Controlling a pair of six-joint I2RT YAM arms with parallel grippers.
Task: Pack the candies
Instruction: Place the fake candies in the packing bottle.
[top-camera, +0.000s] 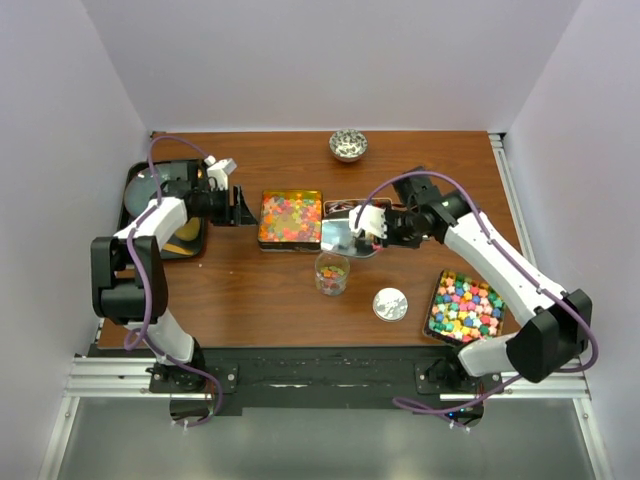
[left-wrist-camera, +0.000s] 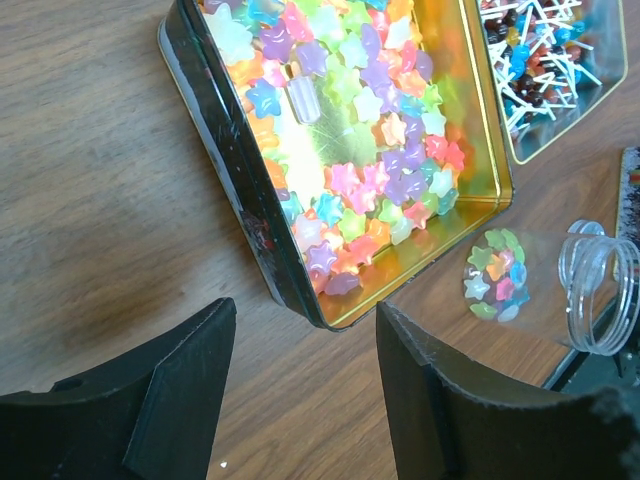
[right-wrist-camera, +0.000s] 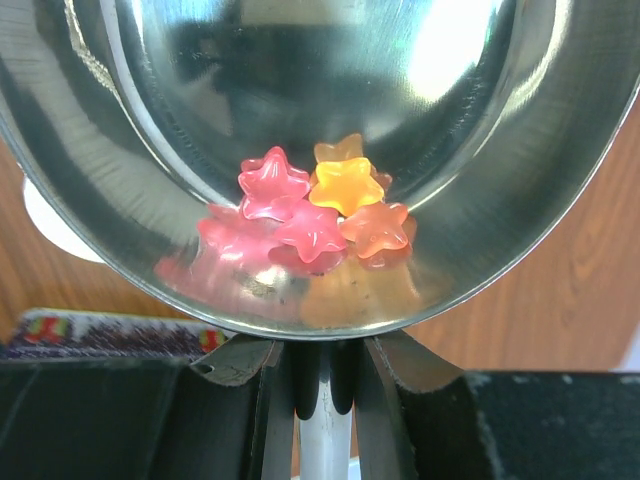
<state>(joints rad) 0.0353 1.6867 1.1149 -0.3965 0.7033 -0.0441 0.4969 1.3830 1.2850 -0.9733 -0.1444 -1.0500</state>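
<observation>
Pinching the white handle of a metal scoop (right-wrist-camera: 300, 90), the right gripper (right-wrist-camera: 322, 375) has its fingers pressed against either side of it. A handful of star candies (right-wrist-camera: 315, 205) — pink and orange — lie heaped in the scoop's bowl. Seen from above, the scoop hangs just right of the tin (left-wrist-camera: 225, 150) and just beyond the open jar (top-camera: 332, 272), which stands upright on the table (top-camera: 260, 290) with a few stars at its bottom. More stars of many colours fill the tin. The left gripper (left-wrist-camera: 303, 345) hangs at the tin's left side, fingers spread, holding nothing. A round lid (top-camera: 390, 303) lies right of the jar; star candies (top-camera: 465, 305) are massed at the near right.
</observation>
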